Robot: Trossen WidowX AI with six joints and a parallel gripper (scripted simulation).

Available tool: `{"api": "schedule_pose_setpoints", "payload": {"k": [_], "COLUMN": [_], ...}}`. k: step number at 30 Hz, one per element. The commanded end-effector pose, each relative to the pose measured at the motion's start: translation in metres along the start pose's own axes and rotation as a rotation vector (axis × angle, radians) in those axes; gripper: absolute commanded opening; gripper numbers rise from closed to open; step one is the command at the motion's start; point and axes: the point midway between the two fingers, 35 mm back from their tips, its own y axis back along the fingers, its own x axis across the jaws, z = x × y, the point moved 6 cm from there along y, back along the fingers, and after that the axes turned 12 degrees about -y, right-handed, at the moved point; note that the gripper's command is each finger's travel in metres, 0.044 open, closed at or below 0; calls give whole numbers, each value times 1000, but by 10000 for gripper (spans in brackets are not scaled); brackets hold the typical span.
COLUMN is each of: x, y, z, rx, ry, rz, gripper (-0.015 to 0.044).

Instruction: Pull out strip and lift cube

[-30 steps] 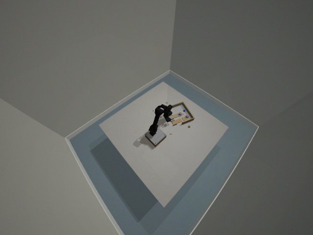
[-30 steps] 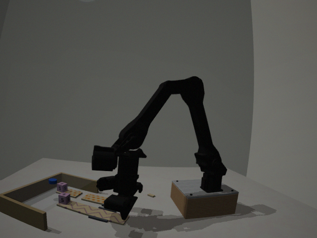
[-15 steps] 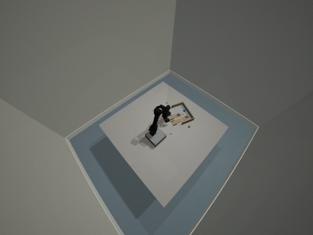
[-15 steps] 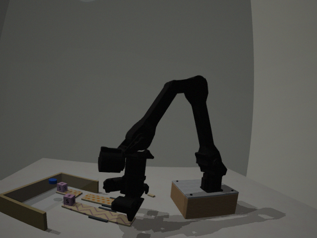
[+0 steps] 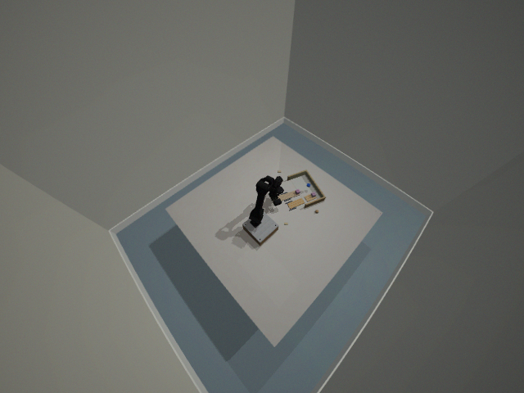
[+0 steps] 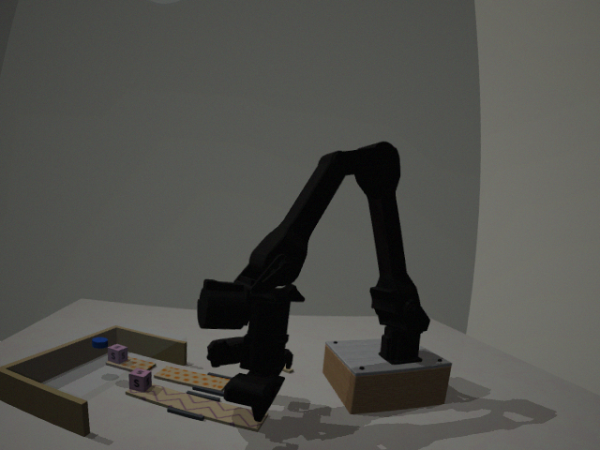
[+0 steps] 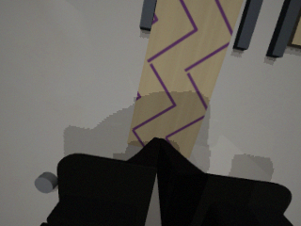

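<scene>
The claw point(image 6: 258, 412) is pressed together with nothing in it, its tip pushing down on the near end of the zigzag strip point(image 6: 193, 402). It could slip off, or the cube point(image 6: 140, 380) on the far end could tip. The grey bars point(image 6: 185, 412) and the dotted strip point(image 6: 191, 377) lie just beside it.

On the bench point(image 6: 484, 387), two strips lie side by side, running out of the open side of a low frame point(image 6: 43, 397). The nearer strip point(image 6: 193, 401) carries a cube point(image 6: 140, 379); the farther strip point(image 6: 191, 376) carries another cube point(image 6: 117, 352). The tool point(image 6: 256, 412) presses on the nearer strip's outer end, with the arm's base point(image 6: 387, 382) to the right.
</scene>
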Motion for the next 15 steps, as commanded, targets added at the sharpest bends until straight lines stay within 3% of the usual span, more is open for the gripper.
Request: {"api": "schedule_pose_setpoints", "payload": {"k": [1, 15], "x": [-7, -11], "y": [-6, -6], "z": [-13, -31], "rx": [28, 30], "ry": [1, 1], "rz": [-25, -26], "gripper": [0, 0]}}
